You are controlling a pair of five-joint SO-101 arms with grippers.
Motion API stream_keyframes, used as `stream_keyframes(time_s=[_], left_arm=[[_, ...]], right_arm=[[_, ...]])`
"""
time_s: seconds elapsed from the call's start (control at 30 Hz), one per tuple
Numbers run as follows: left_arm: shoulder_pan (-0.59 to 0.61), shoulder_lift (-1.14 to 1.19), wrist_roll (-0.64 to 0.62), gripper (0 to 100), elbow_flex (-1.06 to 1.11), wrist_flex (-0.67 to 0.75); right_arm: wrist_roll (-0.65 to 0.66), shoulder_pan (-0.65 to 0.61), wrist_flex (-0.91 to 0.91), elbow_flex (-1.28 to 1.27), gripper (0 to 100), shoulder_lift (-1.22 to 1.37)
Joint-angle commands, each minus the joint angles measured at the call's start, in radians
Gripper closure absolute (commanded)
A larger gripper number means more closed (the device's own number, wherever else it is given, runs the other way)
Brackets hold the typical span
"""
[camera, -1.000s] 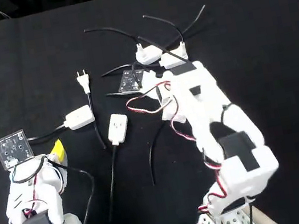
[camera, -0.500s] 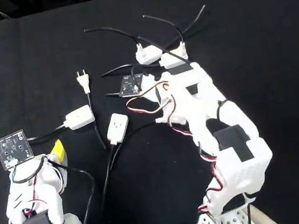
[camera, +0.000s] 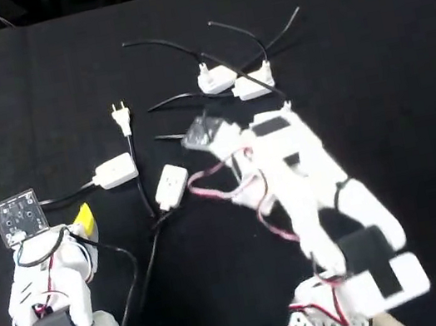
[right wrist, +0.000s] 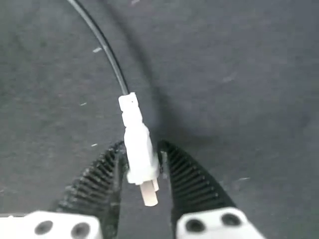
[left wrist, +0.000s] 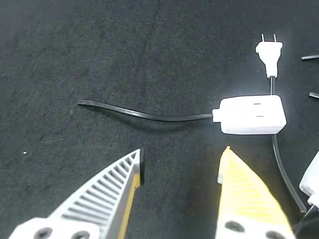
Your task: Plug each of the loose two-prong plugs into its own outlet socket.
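Two things have changed in the last second. Your right arm has pulled back toward its base and turned its wrist to the left. The black cable [right wrist: 99, 45] that lay almost straight on the table [camera: 385, 57] has been dragged round toward the left arm.

The right gripper [right wrist: 141, 149] is clamped on a white plug [right wrist: 135, 134], with a finger pressed against each flat side. The cable leads away from the gripper and the prongs point back toward its base. In the high view the plug looks raised off the table, down and to the right of the nearer free socket [camera: 172, 184] but not yet lined up with it.

I read the pick-up as done and the insertion as not yet begun. With the prongs facing into the gripper, you will probably have to turn the plug or regrasp it before it can meet the slots.

Your left gripper [left wrist: 182, 151] stands partly open over bare table. The other socket [left wrist: 249, 114] lies just ahead of it, and a loose plug [left wrist: 269, 50] lies near that socket, untouched.
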State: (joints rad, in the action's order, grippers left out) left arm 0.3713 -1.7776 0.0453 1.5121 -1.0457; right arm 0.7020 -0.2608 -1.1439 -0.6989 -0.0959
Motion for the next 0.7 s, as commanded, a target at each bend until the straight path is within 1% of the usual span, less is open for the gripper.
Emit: stream_keyframes(time_s=[0.0,0.1,0.2,0.3,0.67], left_arm=[[0.010,-0.005,-0.002,75,-0.010,0.026],[0.010,-0.005,-0.002,75,-0.010,0.025],[0.010,-0.005,-0.002,75,-0.010,0.025],[0.010,-0.005,-0.002,75,-0.010,0.025],[0.010,-0.005,-0.002,75,-0.010,0.025]], right_arm=[[-0.015,-0.058,0.083,-0.127,97.7,-0.111],[-0.068,-0.089,0.144,-0.217,90.0,-0.162],[-0.089,-0.118,0.152,-0.260,83.7,-0.200],[-0.092,-0.135,0.150,-0.262,82.9,-0.217],[-0.086,-0.135,0.150,-0.242,83.2,-0.217]])
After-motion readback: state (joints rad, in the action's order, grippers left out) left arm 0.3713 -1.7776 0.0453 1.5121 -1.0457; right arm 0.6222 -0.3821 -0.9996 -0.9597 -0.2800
